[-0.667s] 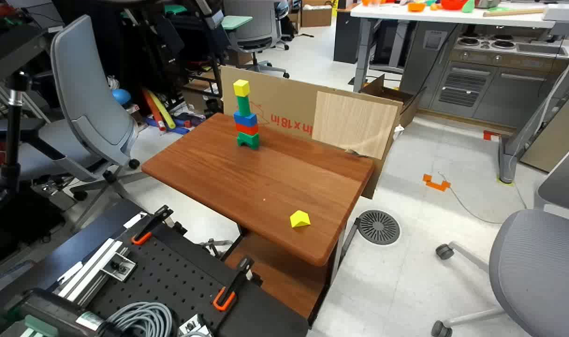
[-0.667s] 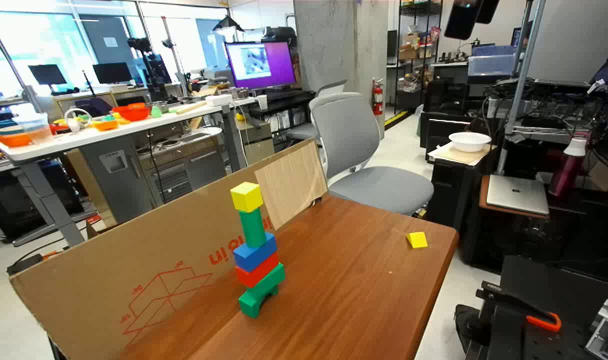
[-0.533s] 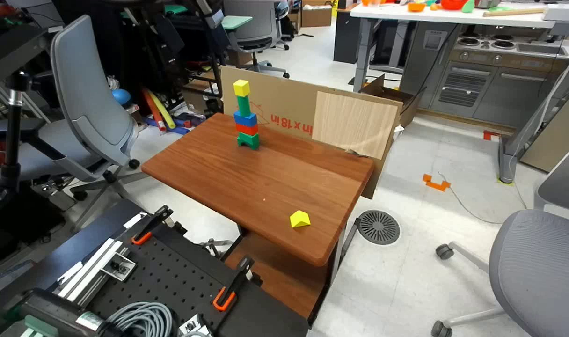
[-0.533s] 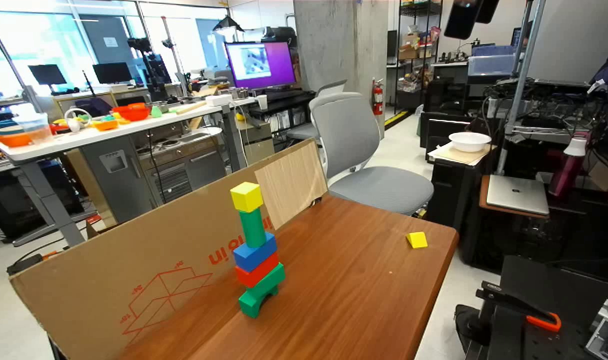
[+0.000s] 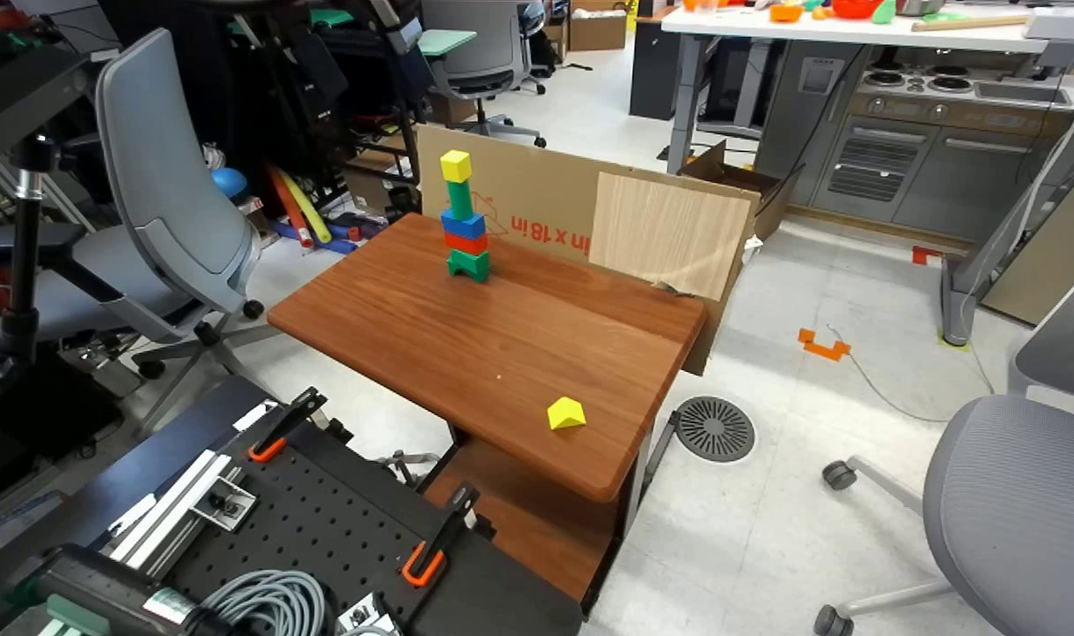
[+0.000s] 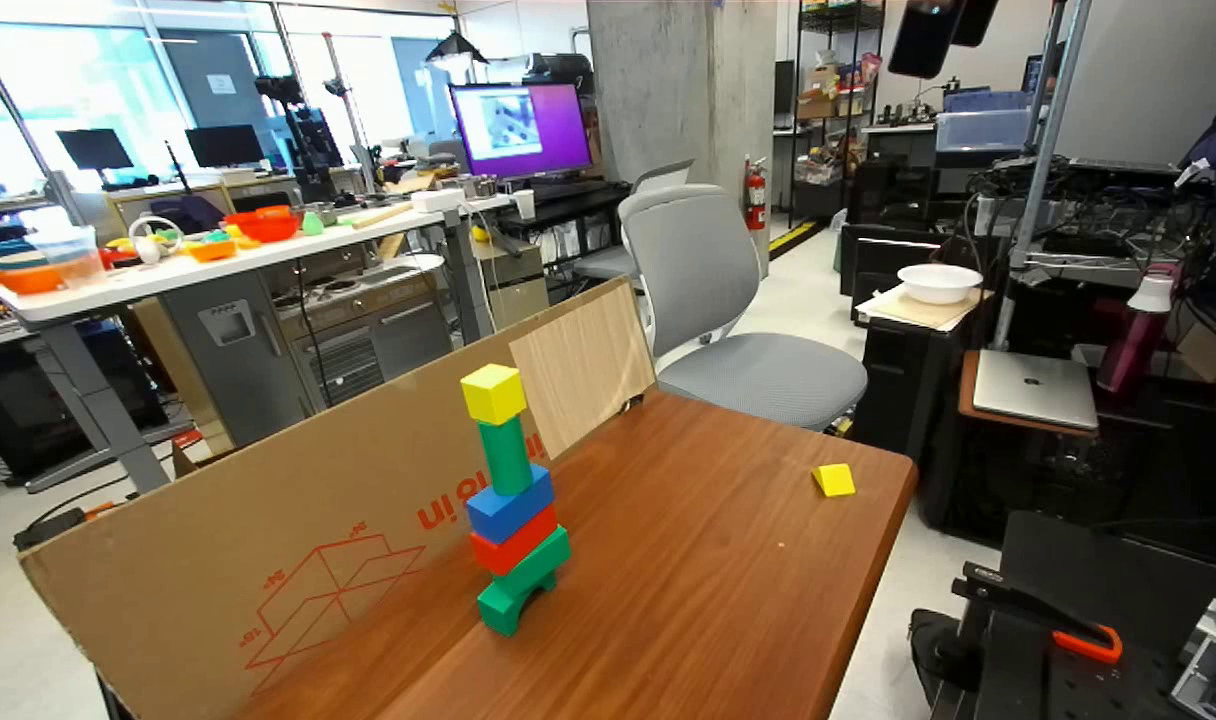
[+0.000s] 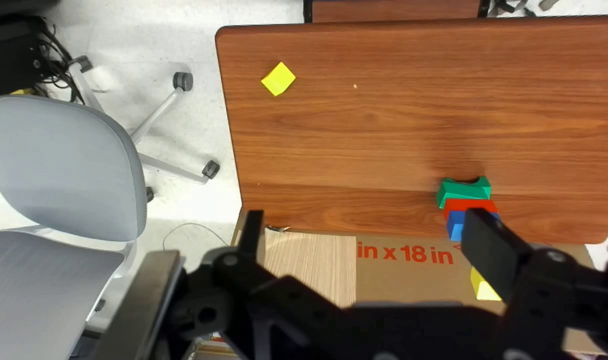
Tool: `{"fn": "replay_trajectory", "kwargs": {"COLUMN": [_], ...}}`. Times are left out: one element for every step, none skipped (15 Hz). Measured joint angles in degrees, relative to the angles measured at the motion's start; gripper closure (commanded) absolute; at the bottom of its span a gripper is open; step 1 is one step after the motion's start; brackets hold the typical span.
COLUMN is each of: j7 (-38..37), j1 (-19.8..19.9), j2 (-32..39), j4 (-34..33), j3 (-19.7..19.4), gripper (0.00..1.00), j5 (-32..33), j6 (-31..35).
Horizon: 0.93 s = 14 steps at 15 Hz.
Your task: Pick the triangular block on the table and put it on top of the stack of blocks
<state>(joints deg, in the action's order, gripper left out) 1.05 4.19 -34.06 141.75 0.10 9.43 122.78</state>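
The triangular block (image 5: 566, 413), a small yellow wedge, lies on the reddish-brown table (image 5: 493, 336) near a corner. It also shows in an exterior view (image 6: 835, 480) and high in the wrist view (image 7: 278, 79). The stack of blocks (image 5: 465, 226) stands upright at the table's far side from it: green arch, red, blue, tall green, yellow cube on top. It shows in an exterior view (image 6: 510, 508) and partly behind my right-hand finger in the wrist view (image 7: 465, 204). My gripper (image 7: 365, 216) is wide open and empty, above the table. Neither exterior view clearly shows it.
A cardboard sheet (image 5: 519, 181) with a pale wood panel (image 5: 665, 234) stands upright along the table edge, close behind the stack. A black perforated board (image 5: 325, 521) with orange clamps lies beside the table. A grey chair (image 6: 758, 375) stands near the wedge's end.
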Motion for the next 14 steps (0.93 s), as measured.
{"fn": "replay_trajectory", "kwargs": {"j7": [0.0,0.0,0.0,-0.03,-0.18,-0.47,-0.97,-1.64,-2.24,-2.8,-2.98,-3.02,-3.04,-3.06], "j1": [0.0,0.0,-0.05,-0.17,-0.24,-0.24,-0.23,-0.16,-0.05,0.12,0.31,0.52,0.81,1.18], "j2": [0.0,0.0,0.03,0.2,0.75,1.73,3.08,4.67,6.45,8.36,10.44,12.58,14.85,17.25], "j4": [0.0,0.02,0.11,0.27,0.45,0.5,0.46,0.36,0.18,-0.19,-0.67,-1.2,-1.71,-2.18], "j3": [0.0,0.0,0.0,0.0,0.0,-0.03,-0.21,-0.59,-1.23,-2.12,-3.28,-4.52,-5.73,-6.75], "gripper": [0.0,0.0,0.0,0.0,0.0,0.0,0.0,0.0,0.0,0.0,0.0,0.0,0.0,0.0], "j5": [0.0,0.0,-0.02,-0.12,-0.41,-0.79,-1.28,-2.06,-2.9,-4.02,-5.46,-6.98,-8.43,-9.86], "j6": [0.0,0.0,0.0,0.0,0.0,0.0,0.0,0.0,0.0,0.03,0.19,0.63,1.51,2.79]}}
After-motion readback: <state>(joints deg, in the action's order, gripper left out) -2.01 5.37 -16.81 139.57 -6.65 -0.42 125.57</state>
